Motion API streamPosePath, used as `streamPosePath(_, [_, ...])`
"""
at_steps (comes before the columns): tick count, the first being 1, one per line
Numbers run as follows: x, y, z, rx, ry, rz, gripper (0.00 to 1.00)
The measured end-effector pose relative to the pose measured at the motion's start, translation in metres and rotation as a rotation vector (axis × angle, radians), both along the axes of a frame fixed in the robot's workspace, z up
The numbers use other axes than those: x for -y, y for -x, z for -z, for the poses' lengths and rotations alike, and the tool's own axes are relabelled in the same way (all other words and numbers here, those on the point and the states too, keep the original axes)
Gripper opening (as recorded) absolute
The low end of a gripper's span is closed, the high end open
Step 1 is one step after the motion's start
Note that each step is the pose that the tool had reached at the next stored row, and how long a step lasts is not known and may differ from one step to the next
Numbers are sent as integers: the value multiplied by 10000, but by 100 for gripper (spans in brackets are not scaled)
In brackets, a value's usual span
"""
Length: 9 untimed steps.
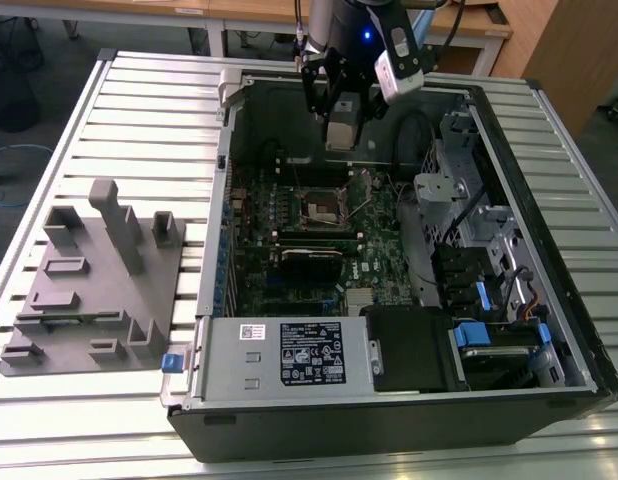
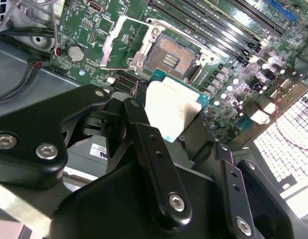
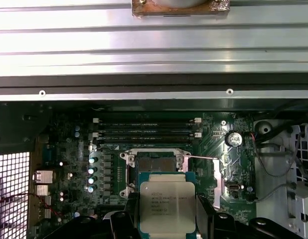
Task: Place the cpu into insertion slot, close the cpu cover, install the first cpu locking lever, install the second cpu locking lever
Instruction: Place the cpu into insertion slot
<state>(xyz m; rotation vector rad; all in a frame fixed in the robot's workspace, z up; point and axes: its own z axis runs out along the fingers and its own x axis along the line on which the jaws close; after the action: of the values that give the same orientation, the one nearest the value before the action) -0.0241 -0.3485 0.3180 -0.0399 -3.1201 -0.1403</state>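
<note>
In the exterior view, your tool [image 1: 340, 118] hangs over the far end of the open computer case [image 1: 289, 432], which lies on its side on the slatted metal table [image 1: 139, 110]. The insertion slot [image 1: 322, 205] sits lower on the green board, apart from the tool and nearer the camera. A grey moulded fixture [image 1: 89, 280] rests on the table at the exterior view's left, close beside the case.

In the second wrist view, you can see the tool [image 2: 170, 119] closed on the cpu [image 2: 169, 109]. Its black fingers [image 2: 144, 134] press against opposite edges of the chip. The cpu's pale metal top faces the camera, and it hangs clear of the board. Beyond it, the insertion slot [image 2: 170, 56] lies bare, with its brownish contact field uncovered. The cpu cover [image 2: 110, 45] is swung open beside the slot, with green board showing through its window. A coin battery [image 2: 76, 53] sits near the cover.

In the first wrist view, the cpu [image 3: 166, 204] is clamped flat between the tool's fingers [image 3: 128, 215], with its printed metal top towards you. The insertion slot [image 3: 156, 164] lies just past the chip's far edge, open and unfilled. The memory slots [image 3: 146, 130] run beyond the slot.
</note>
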Motion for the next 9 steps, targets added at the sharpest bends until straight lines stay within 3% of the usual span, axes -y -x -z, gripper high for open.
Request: streamPosePath(9, [0,0,97,22,2,0,54])
